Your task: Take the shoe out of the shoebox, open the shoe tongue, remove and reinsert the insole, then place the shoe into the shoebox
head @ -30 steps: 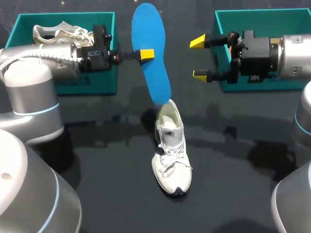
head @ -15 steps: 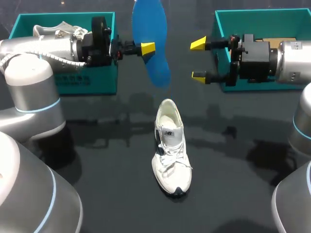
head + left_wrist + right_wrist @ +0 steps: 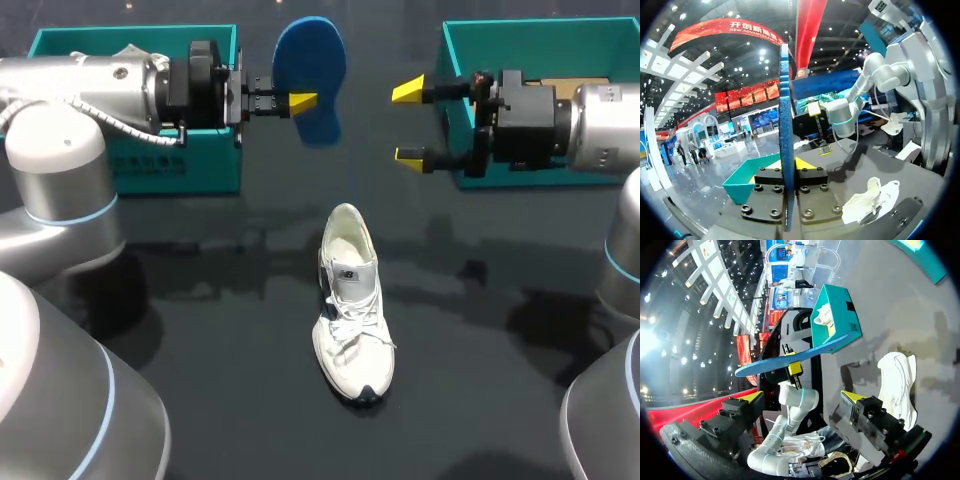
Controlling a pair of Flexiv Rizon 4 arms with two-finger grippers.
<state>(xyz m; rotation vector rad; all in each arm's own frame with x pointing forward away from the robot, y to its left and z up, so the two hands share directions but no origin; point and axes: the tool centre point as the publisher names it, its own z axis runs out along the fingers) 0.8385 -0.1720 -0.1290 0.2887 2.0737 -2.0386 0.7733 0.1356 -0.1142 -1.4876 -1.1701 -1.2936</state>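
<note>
Black, glossy bench (image 3: 200,330) is carrying the white shoe (image 3: 350,300) at its middle. The left gripper (image 3: 300,102) is clamping the blue insole (image 3: 312,55) aloft toward the far edge, while the right gripper (image 3: 409,122) is gaping wide opposite.

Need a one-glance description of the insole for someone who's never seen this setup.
On the dark table, find the teal box at the far left corner. Just beside it, in the air beyond the white shoe, the left arm holds the insole in its jaws. It is the only bright blue, flat, foot-shaped piece there.
</note>
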